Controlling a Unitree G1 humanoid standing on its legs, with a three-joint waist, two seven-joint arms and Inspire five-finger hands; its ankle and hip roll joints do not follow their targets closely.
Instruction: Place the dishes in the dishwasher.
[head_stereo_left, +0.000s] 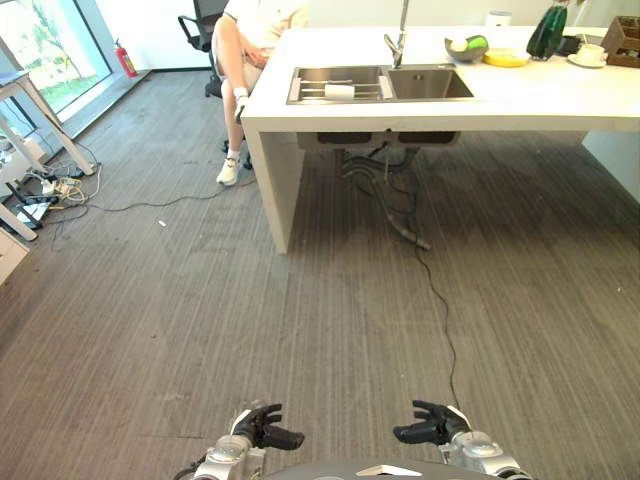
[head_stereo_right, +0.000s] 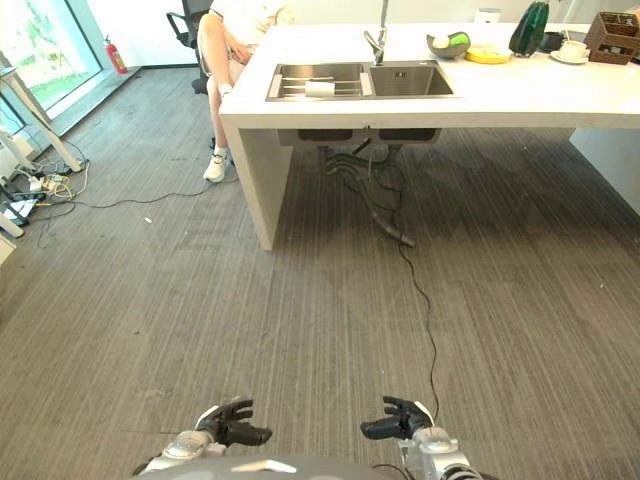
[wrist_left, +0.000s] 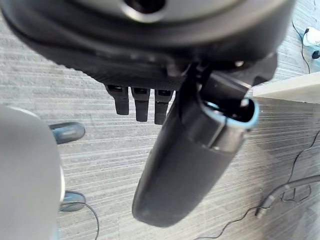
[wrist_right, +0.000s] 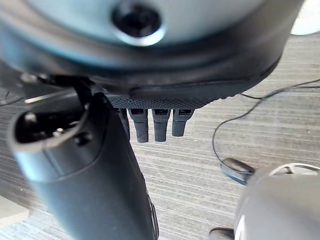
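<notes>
- Risk: dishes far off on counter (head_stereo_left: 560, 95); cable (head_stereo_left: 440, 300) across floor on the way, could snag a step.
- Dishes: bowl (head_stereo_left: 466, 47), yellow plate (head_stereo_left: 506, 58), cup (head_stereo_left: 591, 52) on saucer, all by sink (head_stereo_left: 380, 83); look intact.
- L hand (head_stereo_left: 262, 428), R hand (head_stereo_left: 435, 424): low, fingers relaxed, nothing held.
- Person seated at counter's far end.

Both arms were held low in front of the body, forearms roughly parallel. The left hand (head_stereo_left: 262, 428) and right hand (head_stereo_left: 434, 423) pointed toward each other, well apart (fingers relaxed and extended, thumbs standing out), and neither hand held anything.
</notes>
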